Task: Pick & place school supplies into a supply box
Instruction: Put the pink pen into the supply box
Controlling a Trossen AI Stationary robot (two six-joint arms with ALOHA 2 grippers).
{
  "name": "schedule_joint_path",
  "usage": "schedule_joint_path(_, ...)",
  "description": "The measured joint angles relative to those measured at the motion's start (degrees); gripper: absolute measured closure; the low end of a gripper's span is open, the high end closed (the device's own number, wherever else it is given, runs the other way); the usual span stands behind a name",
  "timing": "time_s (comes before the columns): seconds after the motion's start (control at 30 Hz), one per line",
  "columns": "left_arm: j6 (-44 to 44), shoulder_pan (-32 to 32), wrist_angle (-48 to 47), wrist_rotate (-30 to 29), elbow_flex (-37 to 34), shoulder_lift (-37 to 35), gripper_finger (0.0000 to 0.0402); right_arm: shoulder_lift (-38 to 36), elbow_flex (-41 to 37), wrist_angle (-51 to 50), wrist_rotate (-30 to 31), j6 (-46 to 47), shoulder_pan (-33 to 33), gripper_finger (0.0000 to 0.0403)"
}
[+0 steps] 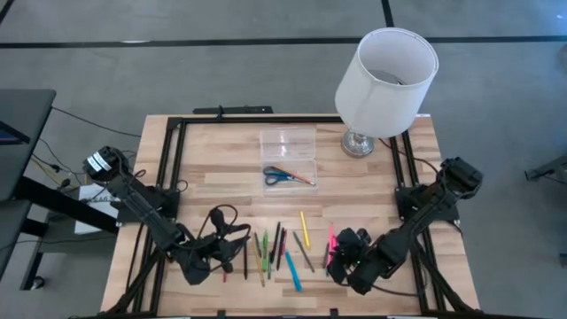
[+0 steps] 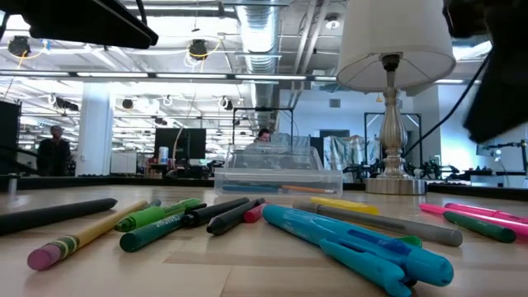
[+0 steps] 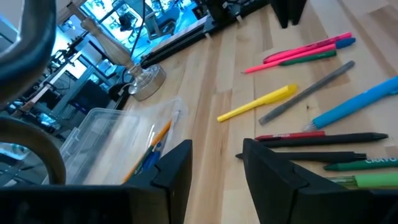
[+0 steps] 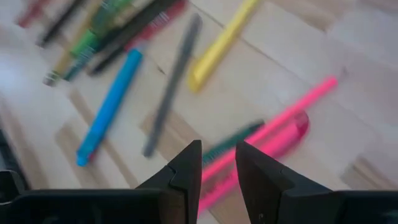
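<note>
A: Since the pink markers lie at the right end of the row of pens along the table's near edge, which arm would you send?

B: The right one. The right gripper hovers just beside them, while the left gripper sits at the row's far left end, past the black and green pens.

A: And how do the markers run?

B: Roughly from the near edge towards the supply box, with a green pen tucked against them. In the right wrist view the markers cross diagonally just ahead of the fingertips.

A: Jaws?

B: Both grippers have a narrow gap between the fingers and hold nothing. The box stands mid-table with the scissors already inside, beside the lamp.
</note>
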Motion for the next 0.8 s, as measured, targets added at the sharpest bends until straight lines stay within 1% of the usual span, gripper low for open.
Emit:
schedule_joint_path(0.1,-0.09,0.45,-0.20,0.18,0.00,0.00,0.0265,1.98,0.69,-0.34,-3.22,0.64,-0.09,0.0312)
schedule_joint_path(0.3,-0.95,1.10,-0.20,0.52,0.00,0.00,0.0265,4.78,1.53,-0.45,-4.34,1.84,-0.06,0.0312)
schedule_joint_path(0.4,-0.96,1.12,-0.20,0.54,0.00,0.00,0.0265,5.23,1.51,-1.09,-5.94,3.04,-0.13,0.0312)
schedule_joint_path(0.8,-1.01,1.12,-0.18,1.63,0.00,0.00,0.0265,5.20,1.51,-0.79,-6.57,3.11,-0.41,0.0312)
